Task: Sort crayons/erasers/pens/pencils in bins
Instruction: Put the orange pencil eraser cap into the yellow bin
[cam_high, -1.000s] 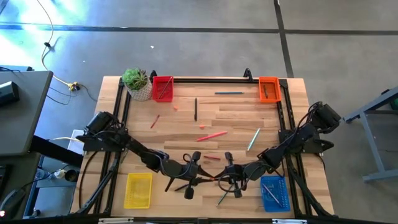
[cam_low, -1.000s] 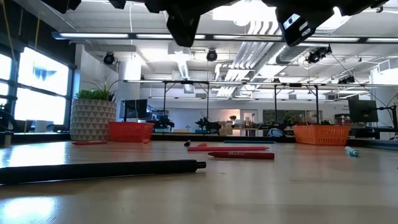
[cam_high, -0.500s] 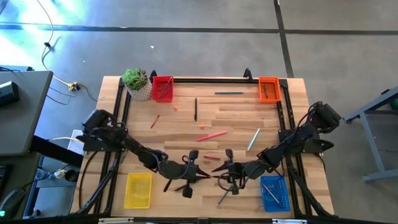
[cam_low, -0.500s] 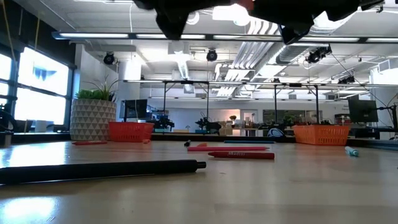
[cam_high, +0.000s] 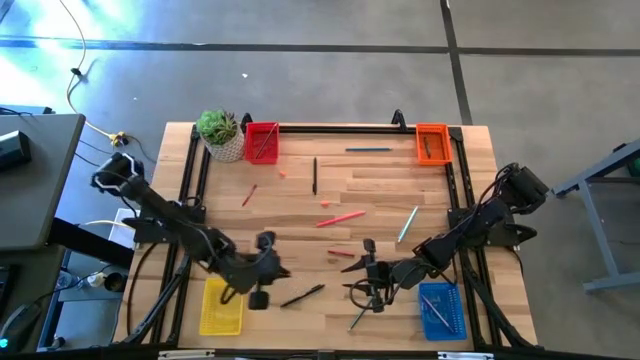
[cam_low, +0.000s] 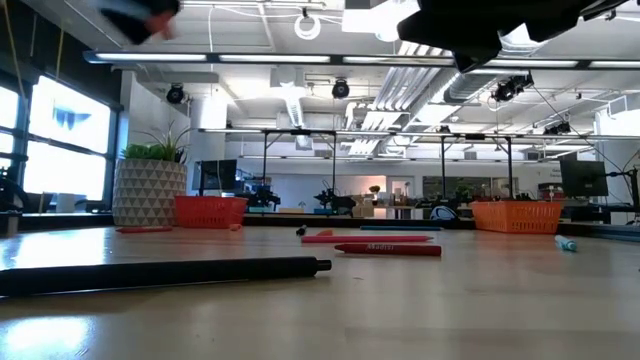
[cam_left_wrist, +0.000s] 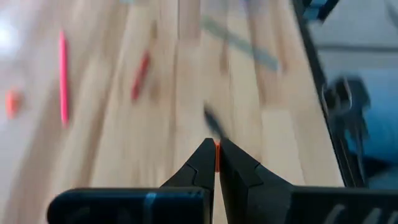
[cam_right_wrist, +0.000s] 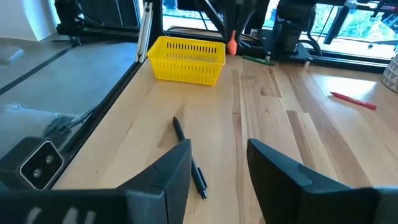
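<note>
The left pincer (cam_left_wrist: 216, 163) is now clamping together on a crayon (cam_left_wrist: 216, 155) and swinging it just beside the yellow bin (cam_high: 222, 305), while the right pincer (cam_right_wrist: 217, 162), farther from that bin, is closing empty, so a drop is likely nearing.

1. High view: straight down over the whole table (cam_high: 330, 195).
2. Low view: at tabletop height, level across it, a black pen (cam_low: 160, 274) close.
3. Left wrist view: close, along the boards.
4. Right wrist view: toward the yellow bin (cam_right_wrist: 188, 60), also in the high view (cam_high: 222, 305).
</note>
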